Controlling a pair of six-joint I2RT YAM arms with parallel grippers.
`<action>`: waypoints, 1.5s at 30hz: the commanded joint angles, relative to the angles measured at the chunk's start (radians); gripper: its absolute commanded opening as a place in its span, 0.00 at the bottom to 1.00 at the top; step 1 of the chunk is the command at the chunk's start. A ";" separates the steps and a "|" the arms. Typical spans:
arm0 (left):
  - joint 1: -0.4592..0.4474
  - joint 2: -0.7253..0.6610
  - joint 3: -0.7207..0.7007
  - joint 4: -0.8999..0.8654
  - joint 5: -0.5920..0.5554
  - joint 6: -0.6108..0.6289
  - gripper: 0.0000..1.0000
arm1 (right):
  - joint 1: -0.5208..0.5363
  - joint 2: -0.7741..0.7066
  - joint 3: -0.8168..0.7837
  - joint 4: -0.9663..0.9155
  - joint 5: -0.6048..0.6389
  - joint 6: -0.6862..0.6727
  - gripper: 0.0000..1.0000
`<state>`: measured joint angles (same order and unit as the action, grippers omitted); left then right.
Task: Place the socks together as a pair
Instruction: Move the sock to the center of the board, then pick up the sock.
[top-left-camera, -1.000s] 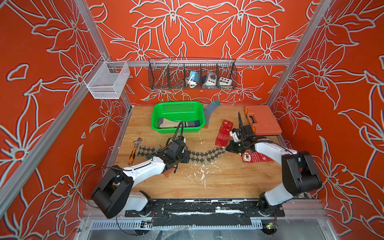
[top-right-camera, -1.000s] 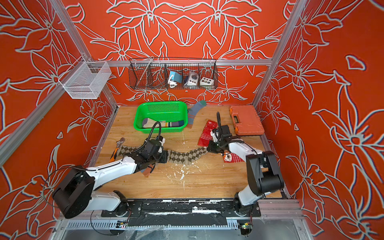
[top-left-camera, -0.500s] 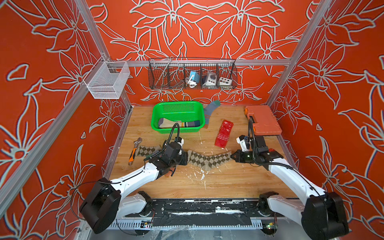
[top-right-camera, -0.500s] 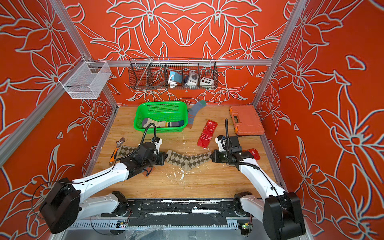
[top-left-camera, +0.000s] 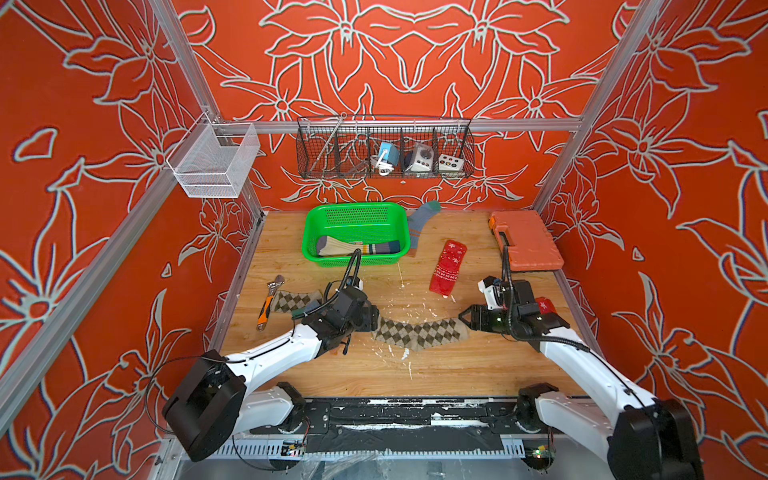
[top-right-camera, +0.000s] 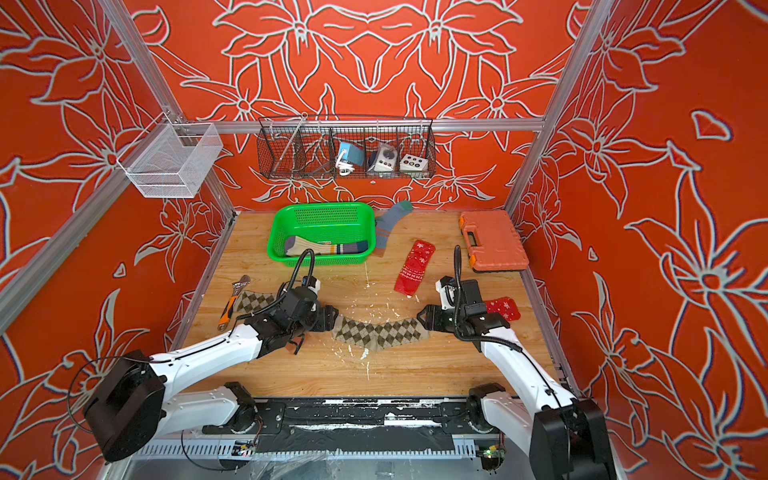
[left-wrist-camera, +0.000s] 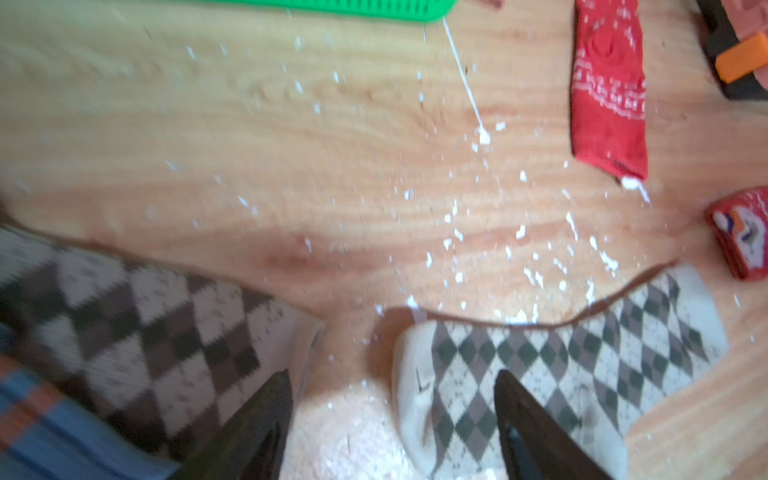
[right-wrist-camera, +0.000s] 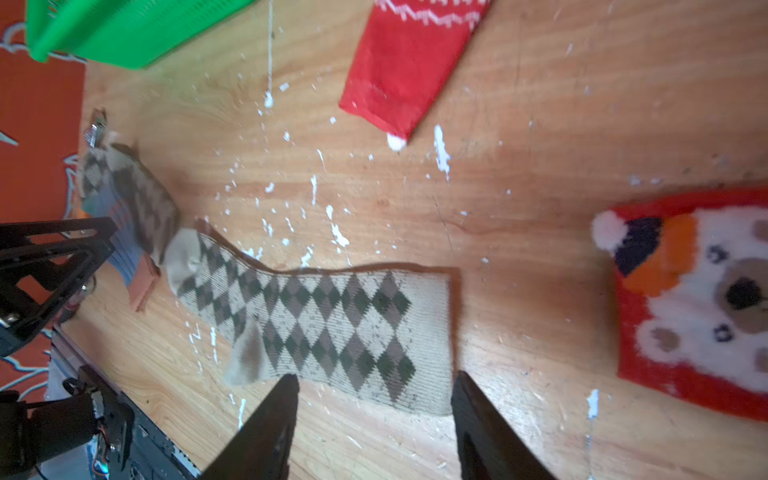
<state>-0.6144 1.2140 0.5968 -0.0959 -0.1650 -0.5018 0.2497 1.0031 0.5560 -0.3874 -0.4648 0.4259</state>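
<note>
An olive-tan argyle sock (top-left-camera: 419, 332) lies flat on the wooden table (top-left-camera: 374, 374) between the arms, toe at the left pincer (top-left-camera: 375, 319) and cuff at the right pincer (top-left-camera: 464, 318); both pincers stand open, gripping nothing. The second argyle sock (top-left-camera: 293, 300) lies just beyond the left wrist beside a wrench (top-left-camera: 268, 300), a red snowflake sock (top-left-camera: 449, 268) lies further back, and a red bear-face sock (right-wrist-camera: 698, 299) sits near the right wrist

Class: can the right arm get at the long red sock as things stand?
Probably yes. The long red sock lies flat on bare wood, nothing on it, just beyond the right gripper, fingers open.
</note>
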 joint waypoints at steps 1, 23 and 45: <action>0.009 0.035 0.038 -0.060 -0.133 -0.007 0.76 | 0.009 0.002 0.053 -0.018 -0.019 -0.013 0.61; 0.076 0.362 0.160 -0.124 -0.036 0.032 0.03 | 0.025 -0.086 0.054 -0.049 -0.106 -0.046 0.30; 0.057 -0.040 0.440 -0.257 0.028 0.092 0.00 | 0.025 -0.095 0.124 -0.102 -0.143 -0.045 0.14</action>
<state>-0.5667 1.1759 0.9871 -0.3416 -0.1711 -0.4374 0.2649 0.9207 0.6430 -0.4606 -0.5869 0.3843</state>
